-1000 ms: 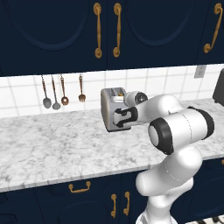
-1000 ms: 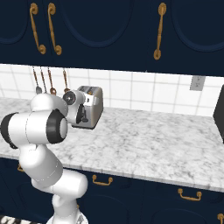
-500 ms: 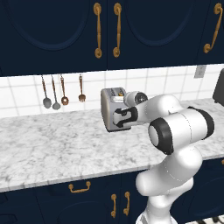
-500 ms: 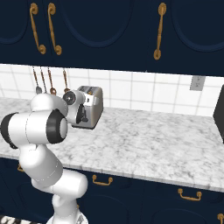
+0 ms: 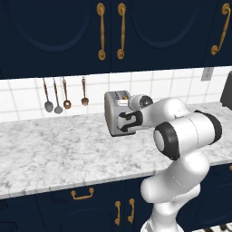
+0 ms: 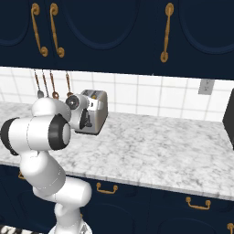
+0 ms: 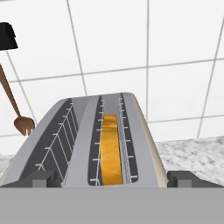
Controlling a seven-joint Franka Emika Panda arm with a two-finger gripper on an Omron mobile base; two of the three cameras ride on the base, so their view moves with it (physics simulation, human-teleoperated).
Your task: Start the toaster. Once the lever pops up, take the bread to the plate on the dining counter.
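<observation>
I have the gripper (image 7: 107, 177) wide open, holding nothing, right at the front of the toaster (image 7: 87, 140) on the marble counter (image 5: 54, 154). The bread (image 7: 110, 148) sits in its right slot.

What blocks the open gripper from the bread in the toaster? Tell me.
Nothing visible does. In the hand view the gripper hangs open just short of the toaster, fingertips at either end; the bread sits uncovered in one slot, the other slot empty.
</observation>
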